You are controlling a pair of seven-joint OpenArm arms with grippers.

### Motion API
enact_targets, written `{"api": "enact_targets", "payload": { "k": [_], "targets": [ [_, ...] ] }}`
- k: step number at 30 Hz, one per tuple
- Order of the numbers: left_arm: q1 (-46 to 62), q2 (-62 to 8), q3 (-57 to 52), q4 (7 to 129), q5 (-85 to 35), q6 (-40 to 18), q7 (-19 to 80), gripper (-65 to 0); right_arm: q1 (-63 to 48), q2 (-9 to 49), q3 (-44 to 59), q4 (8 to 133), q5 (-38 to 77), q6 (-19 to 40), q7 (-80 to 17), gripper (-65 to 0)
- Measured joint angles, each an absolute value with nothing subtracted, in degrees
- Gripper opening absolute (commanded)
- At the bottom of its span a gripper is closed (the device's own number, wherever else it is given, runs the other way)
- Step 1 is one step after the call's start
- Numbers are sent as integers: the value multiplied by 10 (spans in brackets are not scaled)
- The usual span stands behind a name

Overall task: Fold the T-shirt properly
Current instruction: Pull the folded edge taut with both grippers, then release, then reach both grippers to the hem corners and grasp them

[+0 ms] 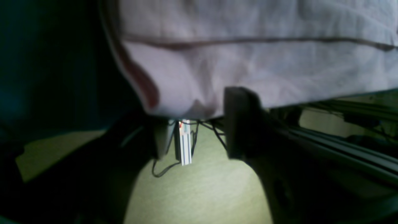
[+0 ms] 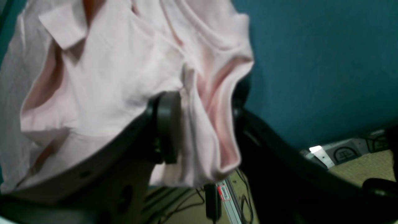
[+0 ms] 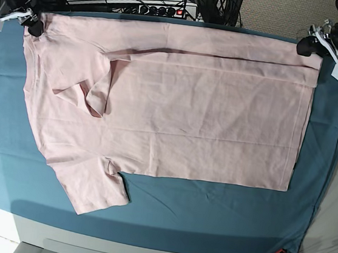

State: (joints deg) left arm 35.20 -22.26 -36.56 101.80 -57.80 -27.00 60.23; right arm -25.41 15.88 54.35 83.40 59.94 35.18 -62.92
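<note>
Lengthwise, the T-shirt [image 3: 171,108] is spread along the tabletop's [image 3: 220,212] far edge; the left tool [image 1: 192,124] and right tool [image 2: 202,124], jaws parted around cloth, are stationed at its far corners.

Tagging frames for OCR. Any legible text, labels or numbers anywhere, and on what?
No text can be read in any view.
T-shirt: plain pink side up, no lettering in view.
Small red-and-white label on the rail below the table, right wrist view: too blurred to read.
White striped tag hanging below the table edge, left wrist view: stripes only, nothing legible.
Power strips behind the table, base view: markings too small to read.
</note>
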Motion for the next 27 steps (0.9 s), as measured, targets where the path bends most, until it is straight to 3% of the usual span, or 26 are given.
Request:
{"api": "enact_targets", "payload": {
  "k": [5, 9, 17, 21, 27],
  "targets": [
    [352, -235, -366, 1027, -535, -271, 598, -352, -243, 159, 573, 834, 568, 349, -614, -428],
    [354, -238, -399, 1057, -500, -318, 605, -352, -234, 175, 610, 834, 568, 350, -609, -428],
    [341, -290, -486, 1159, -487, -284, 601, -372, -170, 252, 643, 835, 552, 350, -608, -428],
    [281, -329, -448, 1160, -463, -276, 561, -414, -81, 274, 573, 835, 481, 350, -590, -428],
    [124, -369, -291, 1069, -376, -232, 517, -414, 55, 261, 343, 833, 302, 311, -539, -428]
  ]
}}
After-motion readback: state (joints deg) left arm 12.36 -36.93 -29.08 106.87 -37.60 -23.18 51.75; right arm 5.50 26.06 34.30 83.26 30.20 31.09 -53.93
